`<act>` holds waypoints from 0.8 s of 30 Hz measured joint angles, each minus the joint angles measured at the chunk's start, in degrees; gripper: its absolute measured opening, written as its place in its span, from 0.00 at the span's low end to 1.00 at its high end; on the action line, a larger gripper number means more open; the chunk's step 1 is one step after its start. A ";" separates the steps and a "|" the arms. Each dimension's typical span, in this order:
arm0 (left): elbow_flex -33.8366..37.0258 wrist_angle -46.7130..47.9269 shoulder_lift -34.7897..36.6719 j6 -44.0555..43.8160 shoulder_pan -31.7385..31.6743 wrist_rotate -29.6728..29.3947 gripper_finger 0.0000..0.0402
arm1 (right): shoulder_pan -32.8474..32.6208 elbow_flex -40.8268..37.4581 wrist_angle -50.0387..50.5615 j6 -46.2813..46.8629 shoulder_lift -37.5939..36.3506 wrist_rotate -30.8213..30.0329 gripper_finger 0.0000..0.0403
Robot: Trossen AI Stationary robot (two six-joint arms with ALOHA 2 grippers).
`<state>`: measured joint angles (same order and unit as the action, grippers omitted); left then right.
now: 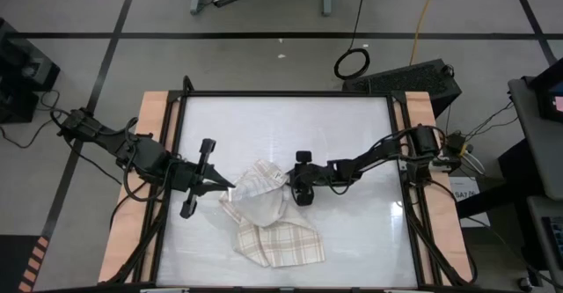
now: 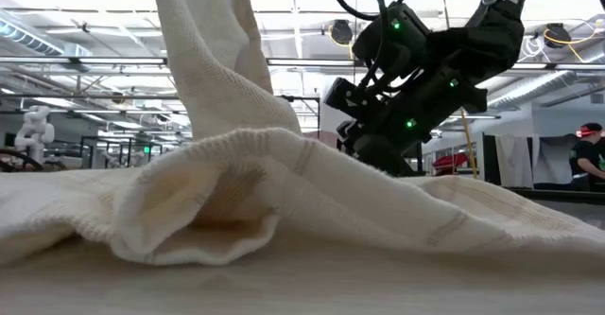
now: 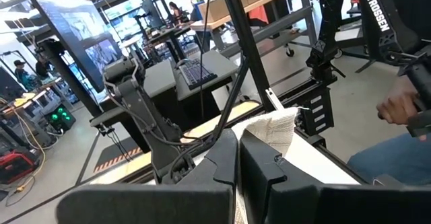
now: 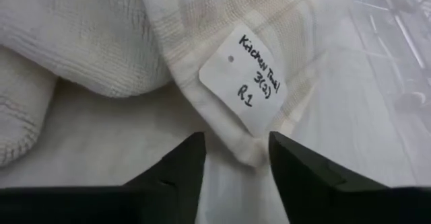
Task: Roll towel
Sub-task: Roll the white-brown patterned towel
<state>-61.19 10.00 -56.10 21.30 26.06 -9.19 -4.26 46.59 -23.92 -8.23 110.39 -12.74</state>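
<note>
The towel (image 1: 268, 218) lies crumpled just toward 6 o'clock of the table (image 1: 352, 126) centre, folded over itself, not yet rolled. The left claw (image 1: 230, 186), closed on its 9 o'clock edge, lifts a corner, probably to start a fold. The right claw (image 4: 232, 150) hangs with fingers apart over the 12 o'clock edge, straddling the white tag (image 4: 246, 79). Thin, ribbed cream weave with faint tan plaid.
</note>
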 joint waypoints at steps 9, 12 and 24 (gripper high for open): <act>0.00 0.04 0.00 0.02 -0.04 -0.02 0.02 | 1.25 -0.02 0.09 -0.09 0.13 -0.69 0.02; 0.00 0.18 -0.02 0.08 -0.11 -0.97 0.02 | 1.18 -0.18 0.98 0.08 -1.06 -2.99 0.02; 0.00 -3.79 -0.04 8.51 -0.23 -21.78 0.02 | -2.59 -0.15 13.75 1.75 -27.32 -16.38 0.00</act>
<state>-61.19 6.21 -56.14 29.81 25.84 -30.97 -6.85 46.44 -10.17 -6.48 83.08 -29.12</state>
